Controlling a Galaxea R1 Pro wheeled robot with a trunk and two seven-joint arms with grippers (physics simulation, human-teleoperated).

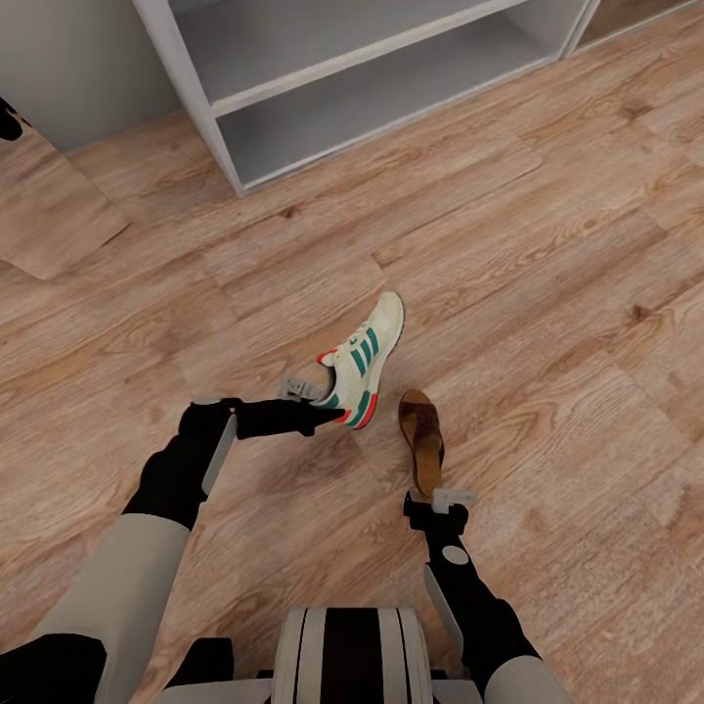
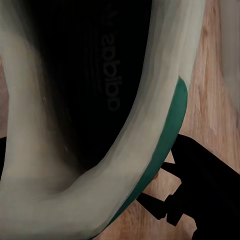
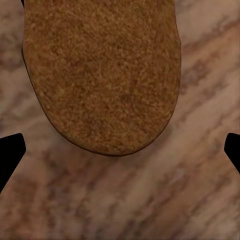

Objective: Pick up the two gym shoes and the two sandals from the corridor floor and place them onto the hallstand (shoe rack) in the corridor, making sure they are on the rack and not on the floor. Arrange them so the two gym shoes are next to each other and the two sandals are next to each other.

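One gym shoe [image 1: 364,362] was held in the left gripper above the corridor floor [image 1: 548,293], an off-white lace-up sneaker with green side stripes and red accents at tongue and heel, its toe pointing toward the hallstand [image 1: 372,88] and its heel nearer the robot. In the left wrist view the shoe [image 2: 150,150] showed its dark inner sole with printed lettering, a pale collar and a green band at the heel. Just beside it lay one sandal [image 1: 422,438], flat and dark brown, across the planks. Its mottled footbed [image 3: 100,75] showed a rounded end. The hallstand stood well apart, light grey, with open shelf slots.
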